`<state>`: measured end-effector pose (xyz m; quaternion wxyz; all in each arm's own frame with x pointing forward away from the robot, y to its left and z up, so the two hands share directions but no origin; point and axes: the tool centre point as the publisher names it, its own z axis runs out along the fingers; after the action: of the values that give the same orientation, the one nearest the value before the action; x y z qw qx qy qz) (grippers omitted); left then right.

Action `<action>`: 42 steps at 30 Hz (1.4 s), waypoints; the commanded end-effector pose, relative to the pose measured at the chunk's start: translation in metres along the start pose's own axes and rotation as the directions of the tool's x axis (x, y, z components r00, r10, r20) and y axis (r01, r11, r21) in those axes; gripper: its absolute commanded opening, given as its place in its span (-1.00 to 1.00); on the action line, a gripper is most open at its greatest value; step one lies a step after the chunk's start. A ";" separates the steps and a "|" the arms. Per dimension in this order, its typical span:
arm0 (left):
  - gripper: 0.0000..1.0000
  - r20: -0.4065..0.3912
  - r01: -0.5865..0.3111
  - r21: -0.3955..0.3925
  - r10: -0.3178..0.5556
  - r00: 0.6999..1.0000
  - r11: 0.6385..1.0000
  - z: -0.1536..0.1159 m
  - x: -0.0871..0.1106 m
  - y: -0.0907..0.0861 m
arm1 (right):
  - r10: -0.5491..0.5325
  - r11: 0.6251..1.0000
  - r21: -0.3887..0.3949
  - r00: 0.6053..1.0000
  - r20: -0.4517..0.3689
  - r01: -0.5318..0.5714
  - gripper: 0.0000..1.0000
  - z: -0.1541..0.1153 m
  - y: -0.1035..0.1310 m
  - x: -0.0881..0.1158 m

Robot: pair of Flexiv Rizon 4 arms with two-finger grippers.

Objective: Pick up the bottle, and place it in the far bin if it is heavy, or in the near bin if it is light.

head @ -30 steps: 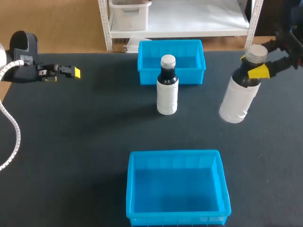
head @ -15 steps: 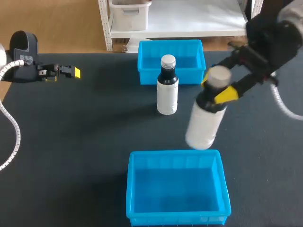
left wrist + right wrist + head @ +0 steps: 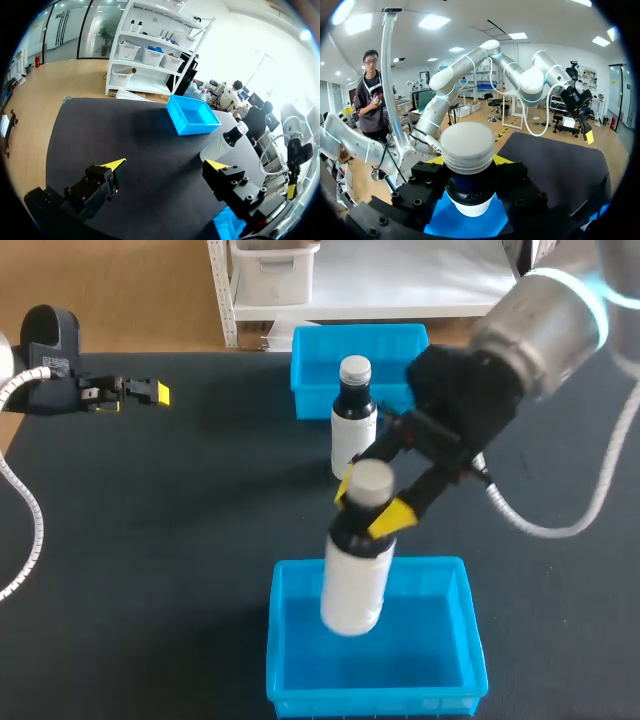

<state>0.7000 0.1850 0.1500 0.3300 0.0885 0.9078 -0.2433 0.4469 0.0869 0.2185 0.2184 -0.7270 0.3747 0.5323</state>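
Note:
A white bottle (image 3: 352, 590) with a dark neck and grey cap hangs upright over the near blue bin (image 3: 472, 640). My right gripper (image 3: 370, 503) is shut on its neck, just below the cap. From the right wrist, the cap (image 3: 468, 146) sits between the yellow tips, with the blue bin floor (image 3: 470, 225) beneath. A second, similar bottle (image 3: 353, 435) stands on the table in front of the far blue bin (image 3: 400, 333). My left gripper (image 3: 150, 393) rests at the far left, open and empty (image 3: 165, 165).
The black table top (image 3: 180, 520) spreads between and around the two bins. In the left wrist view the far bin (image 3: 192, 116) and the standing bottle (image 3: 226, 142) lie ahead of the open fingers, off to one side.
My right arm has carried the bottle from the table's far right, leftward and nearer, to a spot above the near bin. The left arm and the standing bottle have not moved.

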 end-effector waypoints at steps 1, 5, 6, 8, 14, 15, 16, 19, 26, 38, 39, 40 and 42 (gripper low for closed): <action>1.00 0.000 0.000 0.000 0.000 1.000 1.000 0.000 0.000 0.000 | 0.003 0.999 -0.037 1.000 -0.009 -0.003 -1.00 0.023 -0.010 0.010; 1.00 0.000 0.000 0.000 0.000 1.000 1.000 0.000 0.000 0.000 | 0.011 0.999 -0.044 1.000 -0.028 -0.012 -1.00 0.029 -0.012 0.021; 1.00 0.000 0.000 0.000 0.000 1.000 1.000 0.000 0.000 0.000 | 0.013 0.999 -0.045 0.999 -0.031 -0.014 -1.00 0.030 -0.012 0.024; 1.00 0.000 0.000 0.000 0.000 1.000 1.000 0.000 0.000 0.000 | 0.017 0.999 -0.046 0.999 -0.032 -0.018 -1.00 0.032 -0.014 0.030; 1.00 0.000 0.000 0.000 0.000 1.000 1.000 0.000 0.000 0.000 | 0.013 0.999 -0.029 0.999 -0.035 -0.014 -1.00 0.034 -0.022 0.045; 1.00 0.000 0.000 0.000 0.000 1.000 1.000 0.000 0.000 0.000 | 0.012 1.000 -0.023 0.999 -0.038 -0.012 -1.00 0.035 -0.023 0.047; 1.00 0.000 0.000 0.000 0.000 1.000 1.000 0.000 0.000 0.000 | 0.010 1.000 -0.020 0.999 -0.040 -0.011 -1.00 0.035 -0.025 0.049; 1.00 0.000 0.000 0.000 0.000 1.000 1.000 0.000 0.000 0.000 | 0.004 1.000 -0.014 0.999 -0.039 -0.004 -1.00 0.036 -0.029 0.054; 1.00 0.000 0.000 0.000 0.000 1.000 1.000 0.000 0.000 0.000 | -0.014 1.000 -0.012 0.997 -0.070 0.013 -1.00 0.037 -0.034 0.060; 1.00 0.000 0.000 0.000 0.000 1.000 1.000 0.000 0.000 0.000 | -0.007 0.999 -0.040 0.996 -0.091 0.003 1.00 0.039 -0.034 0.067; 1.00 0.000 0.000 0.000 0.000 1.000 1.000 0.000 0.000 0.000 | -0.003 0.999 -0.042 0.996 -0.091 -0.001 1.00 0.039 -0.035 0.067; 1.00 0.000 0.000 0.000 0.000 1.000 1.000 0.000 0.000 0.000 | 0.001 0.999 -0.044 0.996 -0.092 -0.005 1.00 0.038 -0.035 0.068; 1.00 0.000 0.000 0.000 0.000 1.000 1.000 0.000 0.000 0.000 | 0.007 0.999 -0.046 0.996 -0.092 -0.011 1.00 0.037 -0.035 0.069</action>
<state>0.7000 0.1850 0.1499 0.3300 0.0885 0.9078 -0.2433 0.4578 0.1128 0.1395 0.1852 -0.7541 0.3769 0.5050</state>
